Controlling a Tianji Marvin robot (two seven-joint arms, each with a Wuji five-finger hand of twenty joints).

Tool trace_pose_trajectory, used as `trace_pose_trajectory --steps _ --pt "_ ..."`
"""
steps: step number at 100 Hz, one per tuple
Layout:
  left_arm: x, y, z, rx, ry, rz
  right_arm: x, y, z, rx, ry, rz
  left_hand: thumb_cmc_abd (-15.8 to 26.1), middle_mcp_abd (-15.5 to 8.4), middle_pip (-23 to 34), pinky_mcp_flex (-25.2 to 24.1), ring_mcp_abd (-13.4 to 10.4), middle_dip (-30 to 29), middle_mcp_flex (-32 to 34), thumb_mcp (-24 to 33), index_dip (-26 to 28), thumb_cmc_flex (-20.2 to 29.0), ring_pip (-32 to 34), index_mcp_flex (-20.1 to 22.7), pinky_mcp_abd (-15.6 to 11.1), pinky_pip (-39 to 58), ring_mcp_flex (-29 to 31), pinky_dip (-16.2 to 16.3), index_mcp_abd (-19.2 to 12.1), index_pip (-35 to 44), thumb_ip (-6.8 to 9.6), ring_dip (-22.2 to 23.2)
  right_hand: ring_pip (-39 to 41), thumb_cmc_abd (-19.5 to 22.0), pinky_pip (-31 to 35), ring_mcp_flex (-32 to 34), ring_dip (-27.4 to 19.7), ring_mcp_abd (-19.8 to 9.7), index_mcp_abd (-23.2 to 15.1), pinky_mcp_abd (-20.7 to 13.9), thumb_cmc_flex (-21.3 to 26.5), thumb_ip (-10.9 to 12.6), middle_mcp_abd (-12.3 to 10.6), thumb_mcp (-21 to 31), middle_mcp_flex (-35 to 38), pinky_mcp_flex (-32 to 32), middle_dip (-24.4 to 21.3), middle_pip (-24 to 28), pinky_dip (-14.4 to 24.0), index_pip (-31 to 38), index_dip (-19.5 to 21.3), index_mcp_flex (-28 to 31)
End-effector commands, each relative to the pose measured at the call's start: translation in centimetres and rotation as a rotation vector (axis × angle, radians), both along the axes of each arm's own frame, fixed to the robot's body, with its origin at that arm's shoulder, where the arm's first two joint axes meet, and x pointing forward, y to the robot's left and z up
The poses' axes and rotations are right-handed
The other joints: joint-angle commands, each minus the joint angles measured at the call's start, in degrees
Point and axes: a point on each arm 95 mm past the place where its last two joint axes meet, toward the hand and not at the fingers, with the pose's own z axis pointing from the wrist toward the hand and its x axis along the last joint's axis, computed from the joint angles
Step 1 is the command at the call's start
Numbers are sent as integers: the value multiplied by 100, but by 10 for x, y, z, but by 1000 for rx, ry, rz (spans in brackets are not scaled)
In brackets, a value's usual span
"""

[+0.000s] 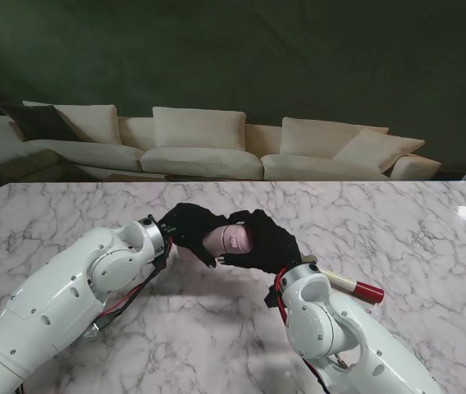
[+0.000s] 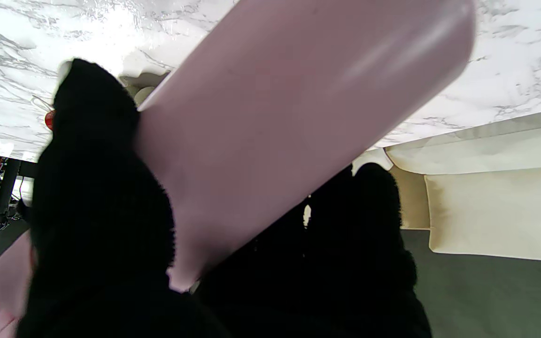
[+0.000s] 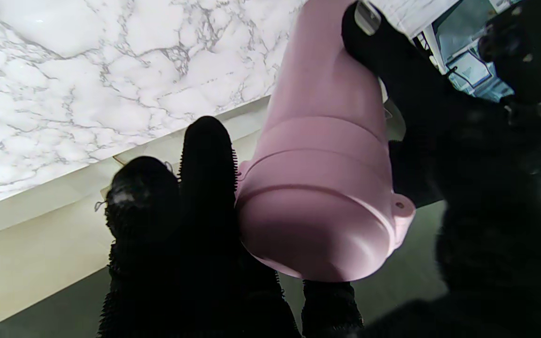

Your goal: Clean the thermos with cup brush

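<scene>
Pink thermos (image 1: 231,240) held off the marble table (image 1: 397,230), gripped between both black-gloved hands — left hand (image 1: 188,228) fingers (image 2: 101,188) wrapped around its body, right hand (image 1: 267,242) fingers (image 3: 207,188) closing on its lid end. Cup brush (image 1: 354,286) lying on table just beside right arm.

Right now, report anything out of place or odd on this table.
The pink cylindrical thermos is held off the table, lid still on, in both black-gloved hands. The red-tipped cup brush lies untouched beside the right arm.

1 thermos (image 1: 231,239), 1 cup brush (image 1: 354,286), 2 hands, 1 sofa (image 1: 208,148).
</scene>
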Motion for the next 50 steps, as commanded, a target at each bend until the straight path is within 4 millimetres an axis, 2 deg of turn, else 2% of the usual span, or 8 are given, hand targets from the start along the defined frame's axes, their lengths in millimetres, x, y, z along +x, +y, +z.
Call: trace_pose_trajectory --steps 1,6,13,15,17,22,33,50 --pt "1 -3 5 -4 -3 -5 -1 5 -3 14 0 3 1353 -386 770 72 39 278 590 3252 294 1104 473 622 -270 205 320 154 -934 914 423 108 235 -303 285 271 113 -256 -251 -423 79 75 -59 1032 137 282 218 325 110 571 301 374" --pt "1 -2 5 -6 -3 -4 0 5 -2 22 -9 0 1355 -384 771 71 40 276 589 3254 293 1108 473 625 -268 205 322 155 -934 914 422 108 428 -303 400 328 189 -393 -363 -550 132 -10 -113 1957 275 359 311 406 151 709 354 580" --pt "1 -2 5 -4 -5 -5 0 5 -1 41 -20 -5 1351 -374 775 69 49 274 591 3252 294 1106 476 630 -264 207 327 156 -935 917 420 109 673 -53 509 269 290 -536 -489 -678 525 -44 -181 2456 427 335 385 452 215 821 367 909" --pt "1 -2 5 -3 -4 -6 0 5 0 47 -24 -6 1350 -393 781 76 47 276 599 3252 295 1104 478 632 -266 211 329 158 -935 919 419 110 761 18 547 214 321 -576 -533 -726 744 -202 -201 2492 452 279 405 441 256 840 211 1032" --pt "1 -2 5 -1 -4 -7 0 4 1 51 -29 -7 1352 -399 782 79 44 276 600 3253 296 1105 479 632 -270 213 330 158 -935 920 419 110 811 55 562 167 323 -608 -587 -753 925 -345 -206 2515 459 238 429 429 306 1012 -125 1071" --pt "0 -3 5 4 -2 -11 0 3 2 57 -48 -8 1351 -392 781 78 42 274 596 3251 297 1102 479 633 -271 214 328 159 -939 922 418 111 996 160 701 87 389 -684 -775 -841 1330 -581 -320 2496 595 135 412 353 405 1310 -479 1287" --pt "0 -4 3 8 16 -19 1 0 6 54 -98 -6 1340 -390 785 76 35 272 606 3251 293 1098 479 646 -269 215 328 160 -948 924 417 111 1361 498 1194 119 504 -668 -980 -720 1747 -561 -568 2572 1202 73 296 190 563 1410 -787 1619" --pt "-1 -6 -1 22 28 -27 2 -4 10 52 -136 7 1344 -403 788 75 36 273 611 3256 292 1093 482 647 -266 216 337 163 -949 924 414 112 1560 366 1543 441 530 -801 -1133 -800 2076 -705 -799 2674 1902 365 366 14 411 1377 -793 2190"
